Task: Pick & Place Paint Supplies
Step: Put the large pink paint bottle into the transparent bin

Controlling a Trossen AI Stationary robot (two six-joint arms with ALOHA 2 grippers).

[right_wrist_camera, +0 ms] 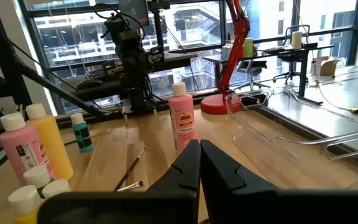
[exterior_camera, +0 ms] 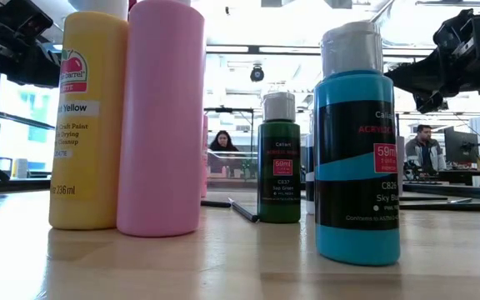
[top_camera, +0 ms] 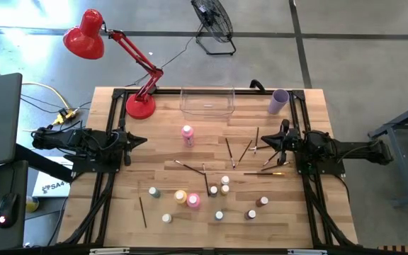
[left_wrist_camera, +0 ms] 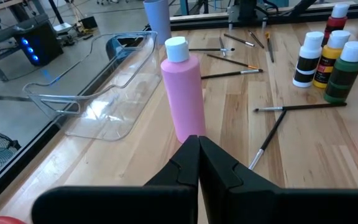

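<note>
One tall pink paint bottle stands alone at mid-table. A yellow bottle and a second pink one stand together nearer the front edge. Several tiny white-capped bottles stand around them. Thin paintbrushes lie flat on the wood, mostly right of centre. At the table's left side my left gripper is shut and empty, pointing at the lone pink bottle. From the right side my right gripper hovers over the brushes, also shut and empty.
A clear plastic bin sits at the far edge, with a lilac cup standing to its right. The red desk lamp's base stands at the far left corner. People sit in the room beyond the table.
</note>
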